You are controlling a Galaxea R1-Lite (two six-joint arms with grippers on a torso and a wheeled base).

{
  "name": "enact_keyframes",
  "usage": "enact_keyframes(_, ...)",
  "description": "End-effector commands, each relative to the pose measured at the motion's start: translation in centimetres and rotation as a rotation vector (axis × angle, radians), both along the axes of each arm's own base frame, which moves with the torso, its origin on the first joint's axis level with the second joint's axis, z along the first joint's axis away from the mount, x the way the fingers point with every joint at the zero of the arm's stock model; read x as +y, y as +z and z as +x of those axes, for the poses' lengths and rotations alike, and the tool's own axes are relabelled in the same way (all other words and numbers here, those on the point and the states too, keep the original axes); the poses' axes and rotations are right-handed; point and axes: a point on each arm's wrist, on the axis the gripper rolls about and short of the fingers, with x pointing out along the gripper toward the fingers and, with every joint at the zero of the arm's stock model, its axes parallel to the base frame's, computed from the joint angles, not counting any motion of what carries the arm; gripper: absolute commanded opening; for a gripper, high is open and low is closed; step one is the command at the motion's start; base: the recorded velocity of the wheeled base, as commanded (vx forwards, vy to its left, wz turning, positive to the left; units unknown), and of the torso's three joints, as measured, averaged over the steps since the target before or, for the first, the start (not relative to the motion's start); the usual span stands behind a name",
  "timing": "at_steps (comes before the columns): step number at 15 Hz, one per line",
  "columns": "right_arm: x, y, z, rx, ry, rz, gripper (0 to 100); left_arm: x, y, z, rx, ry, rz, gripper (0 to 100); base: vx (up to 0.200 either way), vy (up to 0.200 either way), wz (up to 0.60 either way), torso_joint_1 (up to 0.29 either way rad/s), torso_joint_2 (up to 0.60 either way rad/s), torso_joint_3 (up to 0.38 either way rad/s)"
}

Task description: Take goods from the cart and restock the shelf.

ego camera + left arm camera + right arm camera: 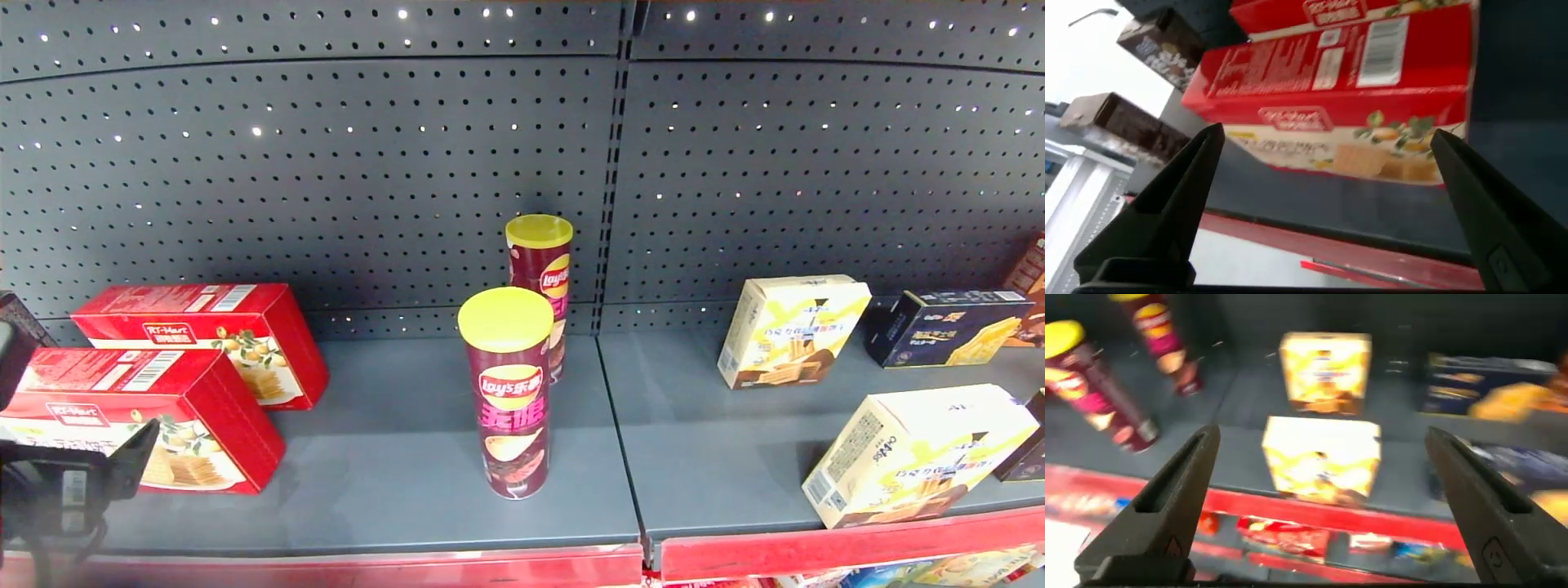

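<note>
Two red cracker boxes, one in front (139,425) and one behind (204,335), lie on the grey shelf (392,457) at the left. My left gripper (1323,143) hovers open and empty just off the shelf's front edge, facing the front red box (1347,57); one of its fingers (135,457) shows at the lower left of the head view. My right gripper (1323,437) hangs open and empty in front of the shelf, facing a yellow box (1323,461). Mid-shelf stand two upright chip cans, near (510,392) and far (543,278).
On the right of the shelf are two yellow boxes (788,331) (914,453) and a dark blue box (947,327). A red price strip (816,551) runs along the front edge. Bare shelf lies between the cans and the boxes. More goods (1282,535) sit on the shelf below.
</note>
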Motion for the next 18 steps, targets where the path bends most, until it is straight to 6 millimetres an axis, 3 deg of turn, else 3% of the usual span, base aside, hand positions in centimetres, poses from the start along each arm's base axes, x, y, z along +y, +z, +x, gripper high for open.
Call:
enact_keyframes(1, -1.3, -0.6, -3.2, -0.080, -0.110, 0.040, 100, -2.5, 0.5, 4.3, 0.050, -0.074, 0.019, 100, 0.000, 0.000, 0.00, 0.000, 0.00, 0.000)
enact_keyframes(4, -1.6, -1.4, -5.1, -0.092, -0.197, 0.041, 100, -5.0, 0.7, 7.4, 0.067, -0.138, 0.052, 100, 0.000, 0.000, 0.00, 0.000, 0.00, 0.000)
enact_keyframes(7, -1.7, -2.4, -6.6, -0.086, -0.239, 0.036, 100, -7.4, 0.5, 9.0, 0.062, -0.205, 0.069, 100, 0.000, 0.000, 0.00, 0.000, 0.00, 0.000)
enact_keyframes(18, -1.5, -2.7, -6.9, -0.076, -0.269, 0.029, 100, -12.0, -3.5, 6.6, 0.198, -0.432, 0.184, 100, 0.000, 0.000, 0.00, 0.000, 0.00, 0.000)
